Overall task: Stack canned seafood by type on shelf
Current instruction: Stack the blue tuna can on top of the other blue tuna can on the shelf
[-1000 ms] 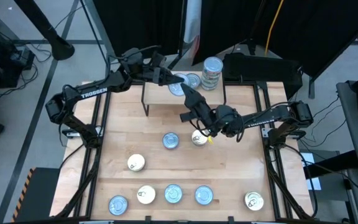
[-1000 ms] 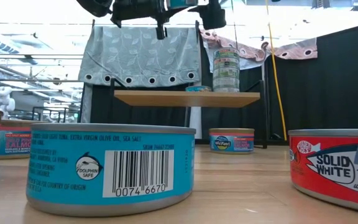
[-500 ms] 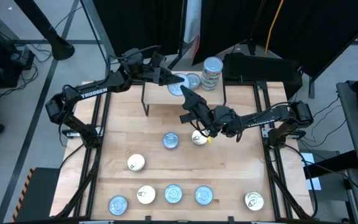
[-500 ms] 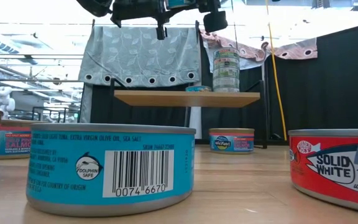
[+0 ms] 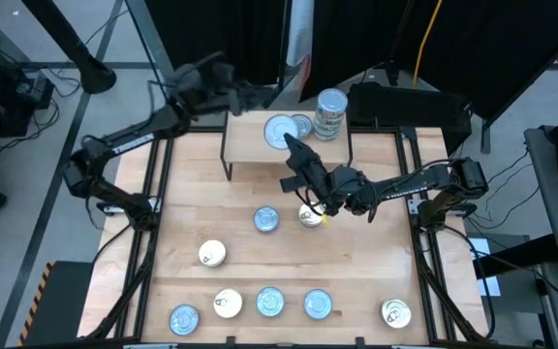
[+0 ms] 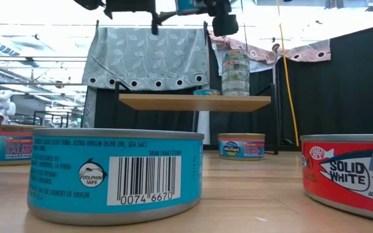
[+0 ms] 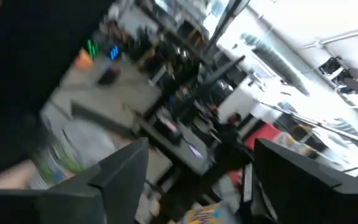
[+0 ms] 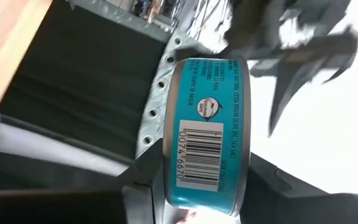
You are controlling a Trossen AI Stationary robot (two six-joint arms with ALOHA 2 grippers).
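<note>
The right gripper (image 5: 289,143) is clenched on a tin (image 5: 277,129), held in the air over the back half of the shelf (image 5: 250,152). In the right wrist view this tin (image 8: 207,124) sits edge-on between the two dark fingers (image 8: 143,182), its teal side label and barcode facing the camera. In the low view the held tin (image 6: 190,5) shows at the very top edge, well above the shelf top.

The left gripper (image 5: 247,95) is blurred in the high view, just behind the shelf's back left corner and close to the held tin without touching it. In the left wrist view its fingers (image 7: 126,167) stand apart with nothing between them, so it is released; only the blurred room shows beyond.

The shelf (image 6: 193,102) stands at the back middle of the table (image 5: 376,242). On its right rear part is a tall stack of tins (image 5: 329,113), and just beside the stack, on its left, one flat blue-lidded tin (image 5: 302,126) lies on the shelf top.

The other tins are on the table in front of the shelf. A blue-lidded one (image 5: 265,219) and a cream-lidded one (image 5: 310,215) lie side by side near the middle, under the right arm. A cream-lidded one (image 5: 211,254) lies farther left. Along the front edge are a blue one (image 5: 184,318), a cream one (image 5: 227,303), two blue ones (image 5: 270,301) (image 5: 317,303), and, apart at the right, another cream one (image 5: 395,312).
</note>
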